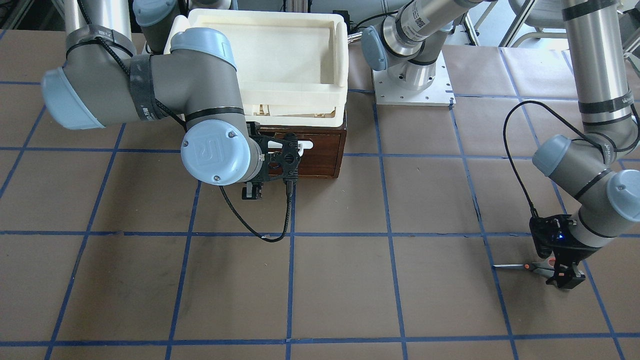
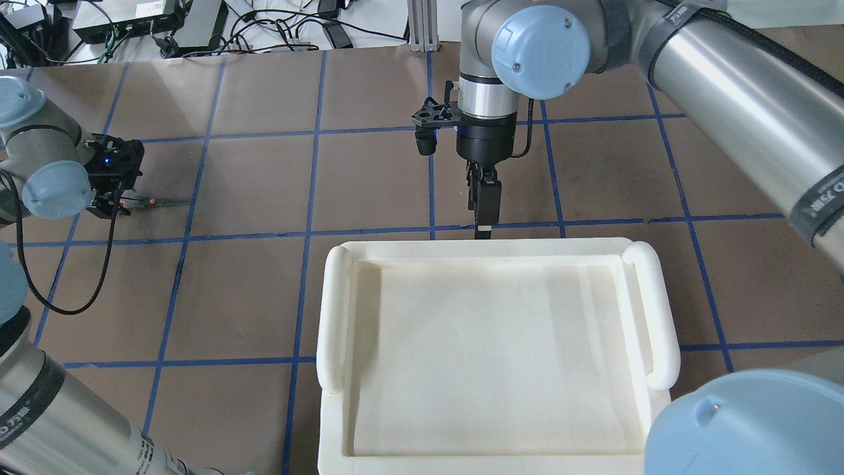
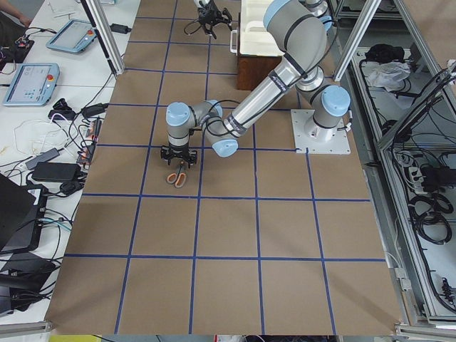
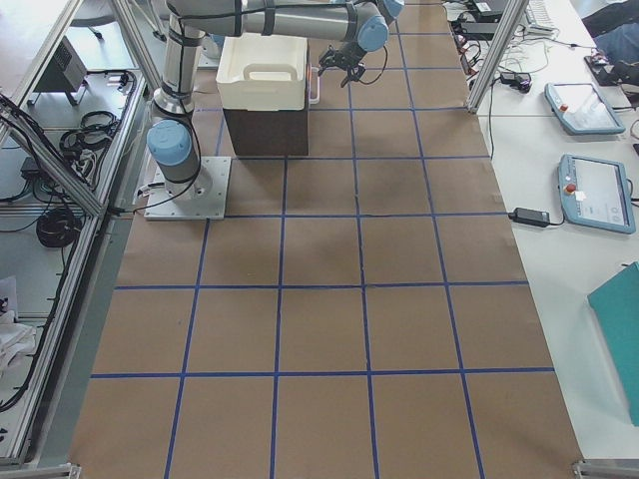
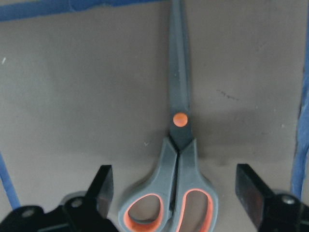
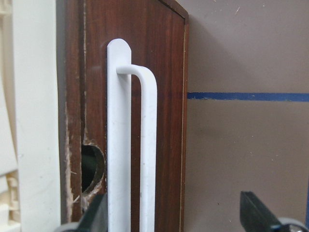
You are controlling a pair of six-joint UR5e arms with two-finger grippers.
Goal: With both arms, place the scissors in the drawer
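Evidently the scissors (image 5: 176,159) lie flat on the table (image 5: 72,96), handle loops between the left gripper's (image 5: 175,187) open fingers; closing off-centre could skid them away. The right gripper (image 6: 176,210), fingers also apart, straddles the shut drawer's (image 6: 169,96) white bar handle (image 6: 147,145); a shallow grip could slip off. Overhead, the cream tray (image 2: 488,247) hides that drawer front, which the right wrist view shows plainly.

1. A robotics lab is showing: robot arms (image 3: 267,92) are standing bolted on a paper-covered table (image 3: 228,235) that is wearing a blue tape grid (image 3: 235,197).
2. Teach pendants (image 4: 597,192) and cables (image 3: 32,139) are lying on side benches (image 4: 529,150).
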